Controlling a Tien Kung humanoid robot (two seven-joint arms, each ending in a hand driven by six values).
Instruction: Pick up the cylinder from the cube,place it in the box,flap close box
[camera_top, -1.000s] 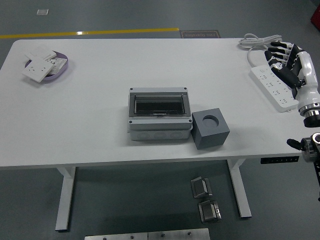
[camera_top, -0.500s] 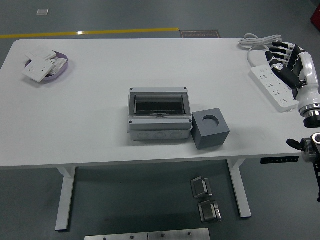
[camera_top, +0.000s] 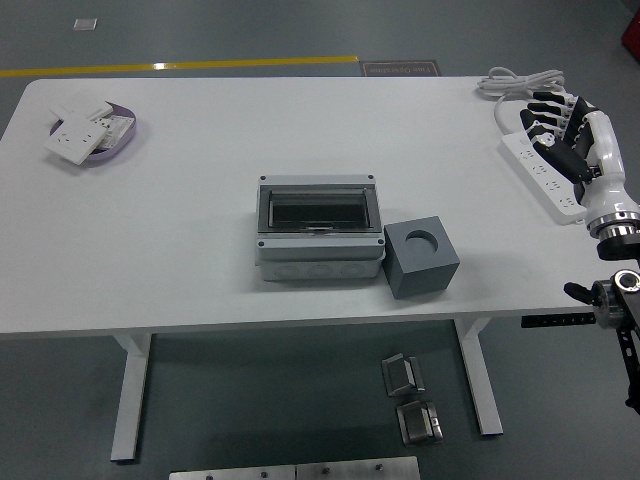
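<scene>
A grey cube with a round hole in its top stands near the table's front edge, right of centre. Touching its left side sits a grey box with a dark see-through lid lying flat over it. No cylinder shows on the cube or anywhere on the table. My right hand hovers at the table's far right over a white power strip, fingers spread and holding nothing. The left arm is out of view.
A white power strip with its cable lies at the right edge under my hand. A purple tray with white socket plates sits at the back left. Metal parts lie on the floor below the table.
My right hand has shifted slightly left and down toward the table over the power strip. The box and cube have not moved.
</scene>
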